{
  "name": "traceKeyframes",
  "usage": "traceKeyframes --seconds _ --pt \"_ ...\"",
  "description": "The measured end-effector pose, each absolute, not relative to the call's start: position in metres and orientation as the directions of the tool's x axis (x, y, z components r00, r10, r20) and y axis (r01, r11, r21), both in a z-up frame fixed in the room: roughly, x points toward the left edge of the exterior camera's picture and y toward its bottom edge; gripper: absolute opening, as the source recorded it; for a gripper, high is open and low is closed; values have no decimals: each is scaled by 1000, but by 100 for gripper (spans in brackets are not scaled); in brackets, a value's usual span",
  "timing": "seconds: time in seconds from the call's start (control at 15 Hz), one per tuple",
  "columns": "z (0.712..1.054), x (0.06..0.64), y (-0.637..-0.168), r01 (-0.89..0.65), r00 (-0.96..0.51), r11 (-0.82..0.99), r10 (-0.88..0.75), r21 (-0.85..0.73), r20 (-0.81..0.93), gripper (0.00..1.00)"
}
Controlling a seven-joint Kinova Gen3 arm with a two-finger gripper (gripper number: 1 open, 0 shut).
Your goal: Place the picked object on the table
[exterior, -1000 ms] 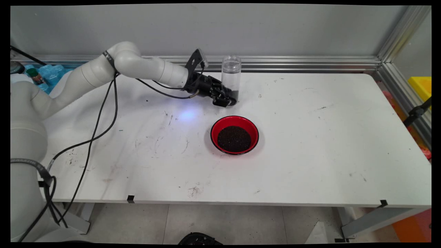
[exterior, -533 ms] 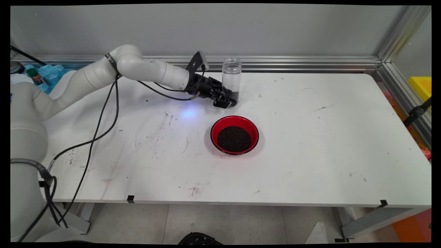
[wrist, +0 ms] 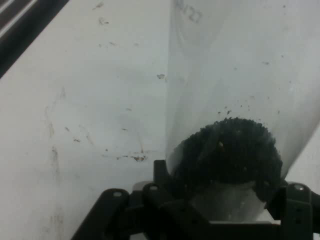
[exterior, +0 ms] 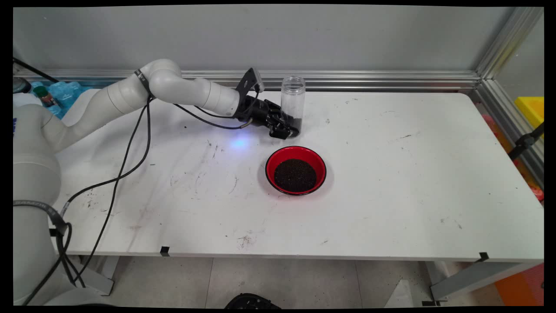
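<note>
A clear plastic jar [exterior: 292, 98] stands upright at the back of the white table [exterior: 412, 174], open at the top, with a little dark grain in its bottom. My gripper [exterior: 289, 126] is shut on the jar's lower part, reaching in from the left. In the hand view the jar [wrist: 240, 75] fills the right half, its dark grain [wrist: 225, 150] lies just above the gripper [wrist: 227, 192], and one fingertip [wrist: 160, 170] presses its left side. A red bowl [exterior: 296, 170] of the same dark grain sits on the table just in front of the jar.
An aluminium rail [exterior: 369, 80] runs along the table's back edge and down its right side. Blue packets and small bottles [exterior: 56, 93] lie beyond the left end. A yellow bin [exterior: 532, 108] stands off to the right. Black cables [exterior: 126, 161] hang over the table's left part.
The gripper and the jar have sunk a little toward the table. The bowl has stayed where it was.
</note>
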State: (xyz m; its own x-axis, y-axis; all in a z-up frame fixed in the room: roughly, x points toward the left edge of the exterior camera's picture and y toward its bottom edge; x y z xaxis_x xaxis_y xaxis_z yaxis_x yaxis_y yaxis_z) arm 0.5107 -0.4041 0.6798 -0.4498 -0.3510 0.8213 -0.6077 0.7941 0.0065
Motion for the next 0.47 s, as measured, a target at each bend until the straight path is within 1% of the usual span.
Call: traceKeyframes --seconds 0.27,0.33,0.47 --pt "677 510 -404 -603 -453 798 -350 8 820 0" --pt "676 510 -404 -602 -453 798 -350 8 820 100" --pt "675 510 -404 -602 -453 798 -350 8 820 100"
